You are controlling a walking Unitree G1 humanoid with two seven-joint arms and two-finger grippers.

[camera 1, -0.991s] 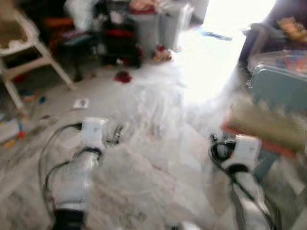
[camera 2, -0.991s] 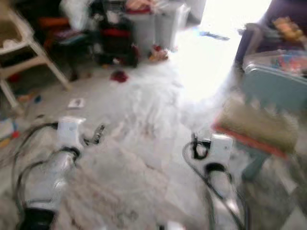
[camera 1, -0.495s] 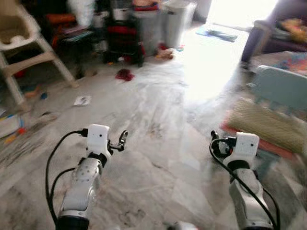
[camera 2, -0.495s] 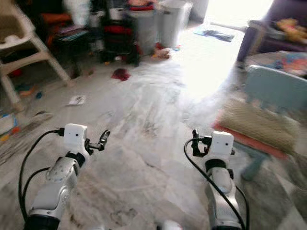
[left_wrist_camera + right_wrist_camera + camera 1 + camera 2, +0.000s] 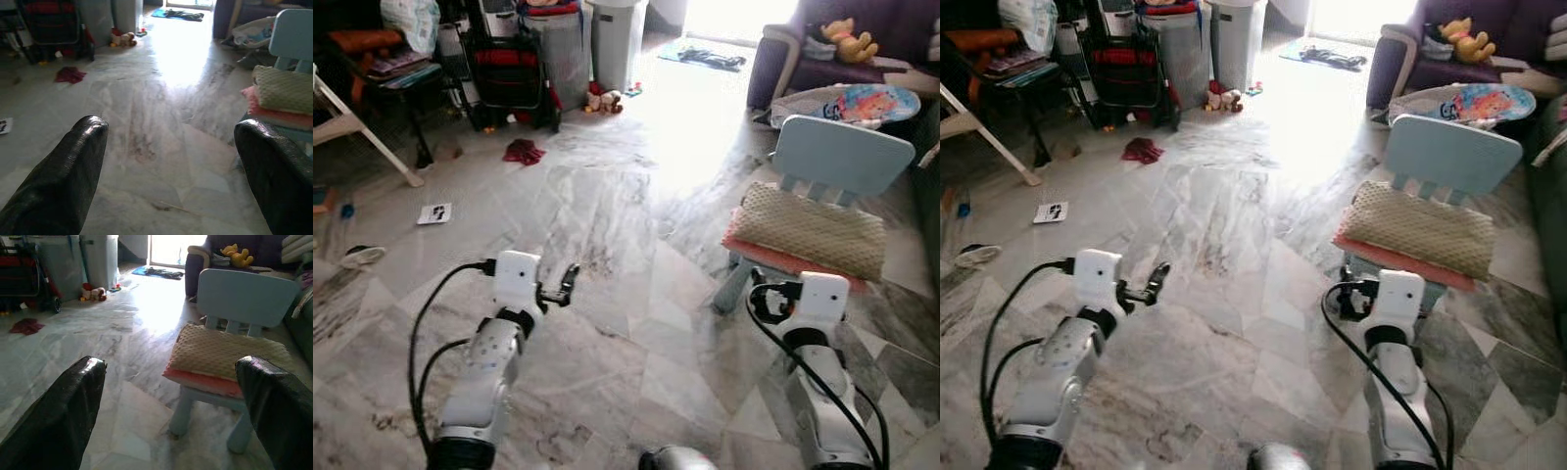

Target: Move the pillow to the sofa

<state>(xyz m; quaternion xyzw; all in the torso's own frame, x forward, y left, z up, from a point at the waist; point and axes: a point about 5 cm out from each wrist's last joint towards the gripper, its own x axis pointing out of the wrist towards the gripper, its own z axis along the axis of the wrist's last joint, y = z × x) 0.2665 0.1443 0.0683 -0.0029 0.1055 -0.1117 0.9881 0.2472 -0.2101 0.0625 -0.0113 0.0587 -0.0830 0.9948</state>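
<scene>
A tan knobbly pillow (image 5: 808, 230) lies on a pink cushion (image 5: 773, 257) on the seat of a small light-blue chair (image 5: 842, 157), to my front right. My right gripper (image 5: 171, 364) is open and empty, a short way before the pillow (image 5: 225, 352) and level with it. My left gripper (image 5: 563, 286) is open too, held over bare marble floor, with the pillow (image 5: 286, 90) off to its side. A dark purple sofa (image 5: 773, 64) with a yellow teddy bear (image 5: 847, 39) on it stands at the back right.
A low baby bouncer with a cartoon print (image 5: 847, 103) stands behind the chair. Grey bins (image 5: 607, 39), a black and red cart (image 5: 509, 69), a red cloth (image 5: 523, 150), a paper (image 5: 434, 212) and soft toys (image 5: 603, 100) lie at the back left. A dark edge (image 5: 930, 186) runs along the right.
The camera has turned and steadied, so the chair with the pillow now sits nearer and sharper in view. Both arms keep the same raised pose, fingers apart.
</scene>
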